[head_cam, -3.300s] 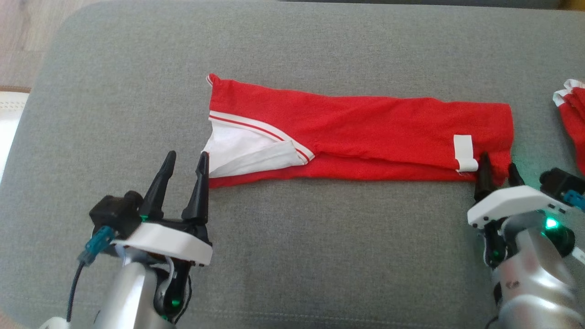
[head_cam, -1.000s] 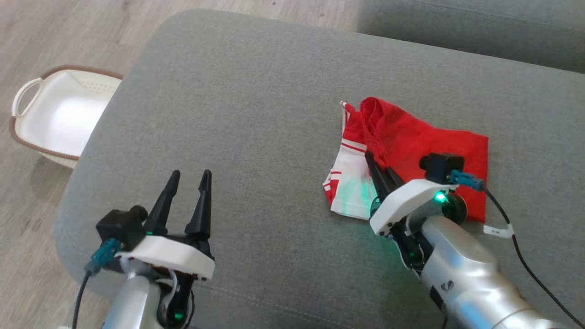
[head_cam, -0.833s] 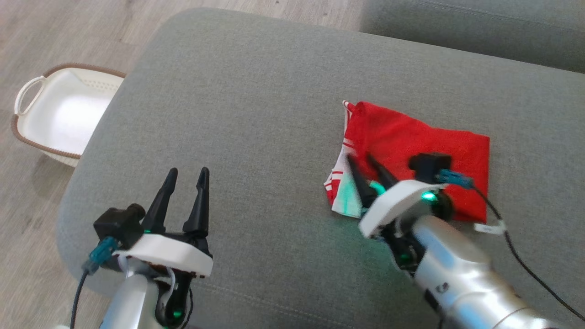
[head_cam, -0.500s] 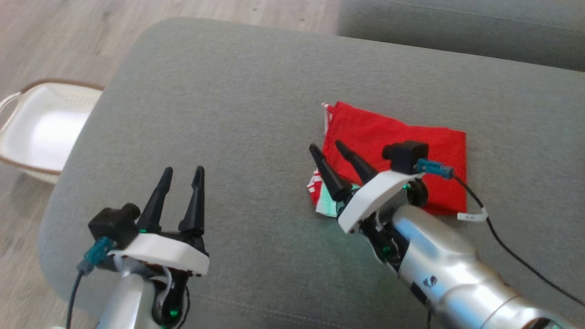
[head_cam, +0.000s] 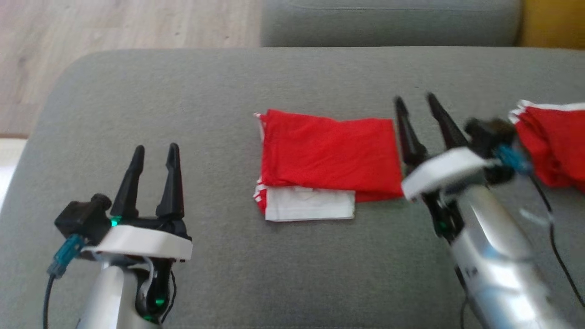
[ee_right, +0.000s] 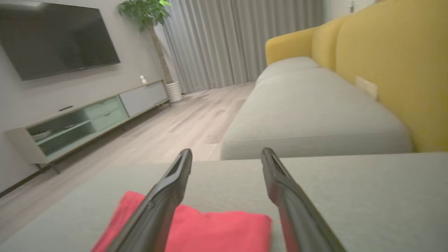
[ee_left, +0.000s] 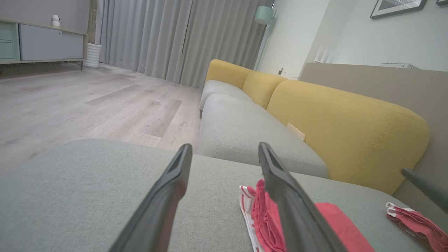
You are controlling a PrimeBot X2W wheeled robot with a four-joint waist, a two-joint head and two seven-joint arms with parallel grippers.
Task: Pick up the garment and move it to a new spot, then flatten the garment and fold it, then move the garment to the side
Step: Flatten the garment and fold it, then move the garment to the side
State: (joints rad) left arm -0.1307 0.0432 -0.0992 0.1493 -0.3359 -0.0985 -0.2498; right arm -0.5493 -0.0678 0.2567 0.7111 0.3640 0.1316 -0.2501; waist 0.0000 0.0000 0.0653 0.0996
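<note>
- The garment (head_cam: pixel 327 155), red with a white part, lies folded into a tidy rectangle near the middle of the grey cushion (head_cam: pixel 183 91). A white layer peeks out from under the red along its near edge.
- The right claw (head_cam: pixel 415 98) stands just beside the garment's right edge. Its two fingers are spread wide with nothing between them. It looks a little blurred from the head.
- From the right wrist, the red fabric lies flat and low behind the left finger, and only bare cushion shows between the fingertips.
- The left claw (head_cam: pixel 155 147) hovers over bare cushion, well to the left of the garment and nearer the robot. It is also spread wide and empty.
- A second red cloth (head_cam: pixel 555 146) with white trim lies bunched at the cushion's right side, apart from the folded garment.
- Beyond the cushion are another grey seat (head_cam: pixel 388 20), a yellow sofa back (ee_left: pixel 343 122) and a wooden floor (head_cam: pixel 114 23).
</note>
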